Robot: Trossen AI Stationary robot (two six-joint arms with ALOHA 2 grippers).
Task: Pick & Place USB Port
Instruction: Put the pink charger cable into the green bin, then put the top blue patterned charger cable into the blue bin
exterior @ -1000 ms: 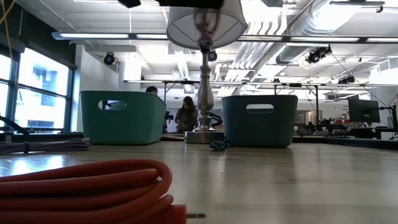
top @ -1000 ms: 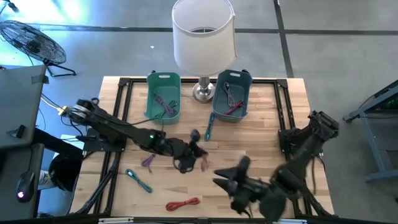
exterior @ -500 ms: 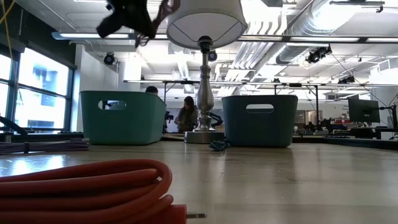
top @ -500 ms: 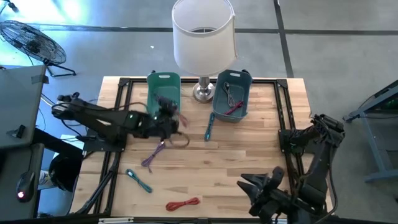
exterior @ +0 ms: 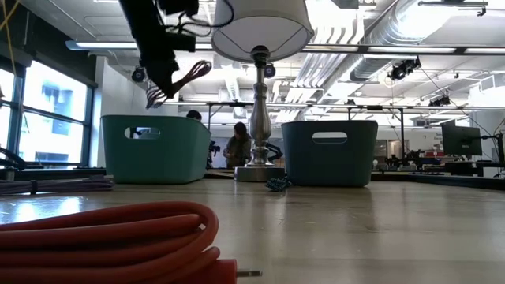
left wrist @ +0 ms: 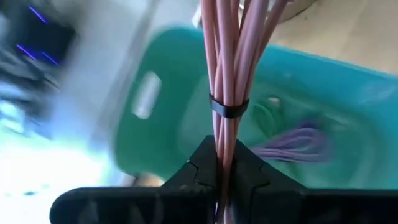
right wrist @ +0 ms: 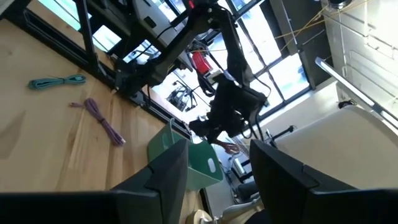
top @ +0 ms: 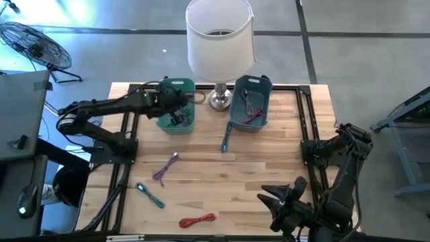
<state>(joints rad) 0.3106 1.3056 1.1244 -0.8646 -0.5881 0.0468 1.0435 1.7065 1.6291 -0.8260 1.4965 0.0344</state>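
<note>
My left gripper (top: 176, 111) is over the green bin (top: 176, 84) at the table's far left, shut on a pink cable bundle (left wrist: 227, 68) bound by a black tie (left wrist: 227, 107). In the low view the bundle (exterior: 188, 77) hangs just above the bin's rim. A purple cable (left wrist: 298, 140) lies inside the bin. Near the table's near right corner my right gripper (top: 272, 200) stands open, with nothing between its fingers (right wrist: 165, 177). My left gripper pinches the pink bundle between its two fingers (left wrist: 200, 167), just short of the black tie on the bundle's stretch (left wrist: 225, 134). The fingers slant downward and lie along the strands. The bundle is lifted clear above the green bin, its loops sticking out beyond the fingertips.
A lamp (top: 220, 40) stands at the far edge between the green bin and a blue bin (top: 250, 102) holding cables. On the wood lie a teal cable (top: 226, 136), a purple cable (top: 166, 167), another teal cable (top: 150, 195) and a red cable (top: 198, 220).
My left gripper has carried the pink bundle from the table's middle toward the far left, to above the green bin, turning its wrist on the way; the bundle stays clear of the table. My right gripper drew back toward the near right corner, then stayed still.
</note>
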